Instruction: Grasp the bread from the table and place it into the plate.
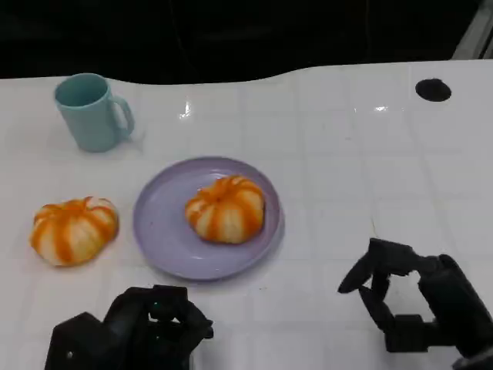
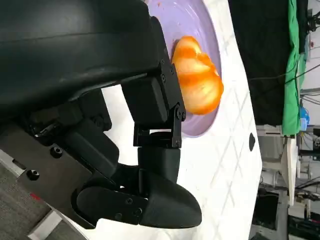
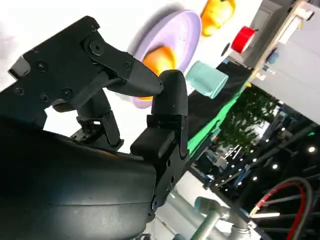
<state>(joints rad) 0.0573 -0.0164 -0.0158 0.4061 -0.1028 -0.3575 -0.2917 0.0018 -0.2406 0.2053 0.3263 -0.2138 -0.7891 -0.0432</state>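
Observation:
One orange-and-white striped bread (image 1: 226, 208) lies on the lilac plate (image 1: 158, 223) in the middle of the table. A second, similar bread (image 1: 74, 230) sits on the table just left of the plate. My left hand (image 1: 135, 331) hovers low at the near edge, in front of the plate, holding nothing, its fingers closed. My right hand (image 1: 420, 301) is at the near right, apart from the plate, fingers closed and empty. The left wrist view shows the bread (image 2: 197, 75) on the plate (image 2: 192, 17) beyond my fingers (image 2: 155, 150). The right wrist view shows the plate (image 3: 177, 37) with its bread (image 3: 160, 59).
A teal mug (image 1: 92, 112) stands at the far left, behind the loose bread. A small black round mark (image 1: 433, 89) is on the table at the far right. The white table has bare room on the right half. A dark backdrop lies beyond the far edge.

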